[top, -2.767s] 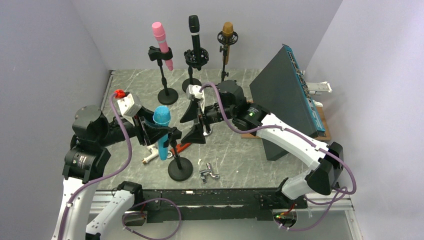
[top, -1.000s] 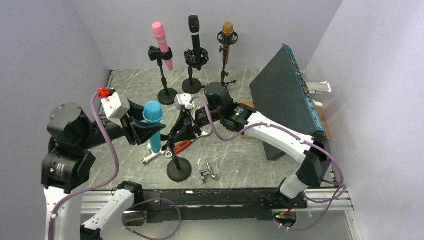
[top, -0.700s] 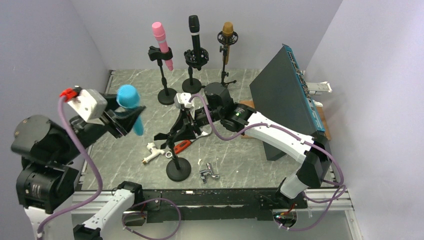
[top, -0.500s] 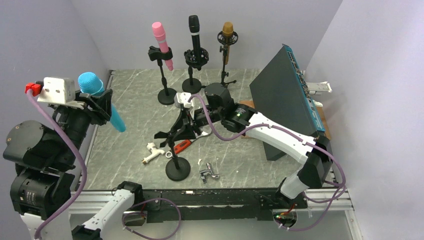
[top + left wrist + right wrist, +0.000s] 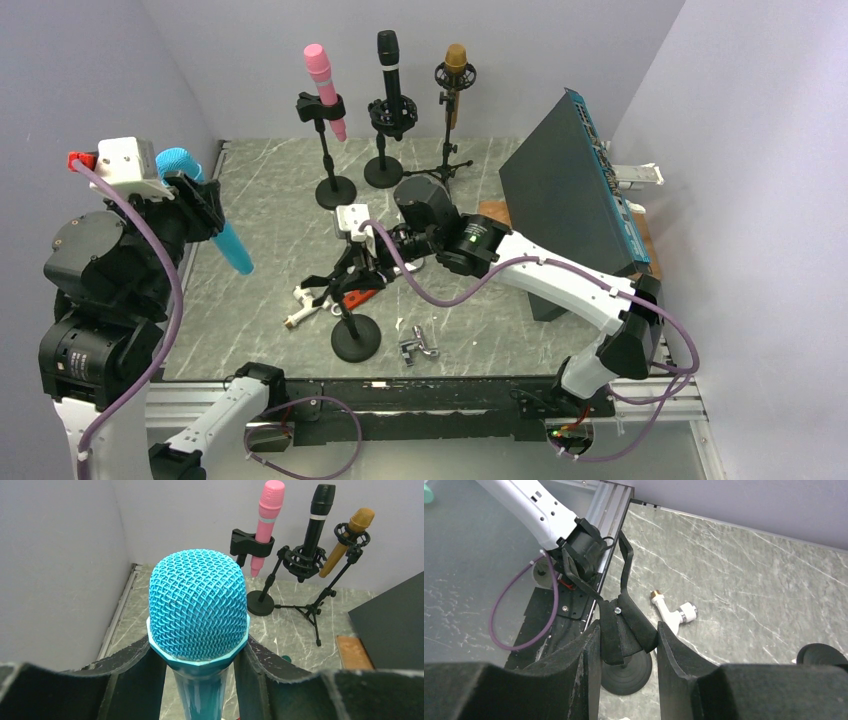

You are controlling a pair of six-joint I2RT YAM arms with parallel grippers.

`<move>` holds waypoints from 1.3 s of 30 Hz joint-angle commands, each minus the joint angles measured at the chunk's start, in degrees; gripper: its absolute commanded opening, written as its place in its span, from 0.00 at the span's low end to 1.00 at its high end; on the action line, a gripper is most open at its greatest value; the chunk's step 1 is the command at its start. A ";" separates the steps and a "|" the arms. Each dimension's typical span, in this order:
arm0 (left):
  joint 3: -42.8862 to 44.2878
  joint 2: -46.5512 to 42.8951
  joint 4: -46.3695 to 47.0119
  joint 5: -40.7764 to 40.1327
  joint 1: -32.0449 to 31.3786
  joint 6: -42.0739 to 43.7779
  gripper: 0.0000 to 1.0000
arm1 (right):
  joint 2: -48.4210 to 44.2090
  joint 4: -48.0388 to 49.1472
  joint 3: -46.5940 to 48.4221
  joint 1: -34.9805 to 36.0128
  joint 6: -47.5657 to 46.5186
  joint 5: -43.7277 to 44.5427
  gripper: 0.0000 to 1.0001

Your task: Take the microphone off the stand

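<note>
The blue microphone (image 5: 215,222) hangs tilted in the air at the far left, high above the table and well clear of its stand. My left gripper (image 5: 197,205) is shut on its body just under the mesh head (image 5: 198,605), with a finger (image 5: 132,680) on each side. The black stand (image 5: 345,315) rises from its round base (image 5: 358,338) in the near middle, and its clip (image 5: 624,625) holds nothing. My right gripper (image 5: 626,672) is shut on that clip, whose sides sit against both fingers (image 5: 584,670).
Pink (image 5: 322,85), black (image 5: 388,60) and gold (image 5: 455,70) microphones stand on stands at the back. A dark slanted box (image 5: 570,190) fills the right. A white fitting (image 5: 303,305), a red-handled tool (image 5: 355,297) and a metal piece (image 5: 418,345) lie near the stand's base.
My left gripper has carried the blue microphone up and to the left, out of the clip. My right gripper has shifted slightly left and nearer and shut on the clip.
</note>
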 commanded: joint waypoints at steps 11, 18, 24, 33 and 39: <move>2.87 1.73 -2.16 4.45 -0.10 -6.83 0.00 | 1.19 -3.50 -17.15 3.99 -2.82 10.47 0.00; 2.71 1.33 -4.80 4.52 -0.08 -7.77 0.00 | 5.09 -4.15 -18.48 4.76 -4.71 12.46 0.00; 2.92 1.33 -4.88 4.39 -0.04 -7.71 0.00 | 2.76 -5.14 -22.09 4.92 -6.15 11.91 0.00; 2.20 2.74 -4.72 6.94 -0.06 -9.48 0.00 | 7.90 -4.41 -19.15 4.95 -5.73 15.26 0.00; 4.45 7.04 -9.49 6.75 -0.02 -14.49 0.00 | 4.41 -2.70 -15.34 5.01 -3.00 20.08 0.59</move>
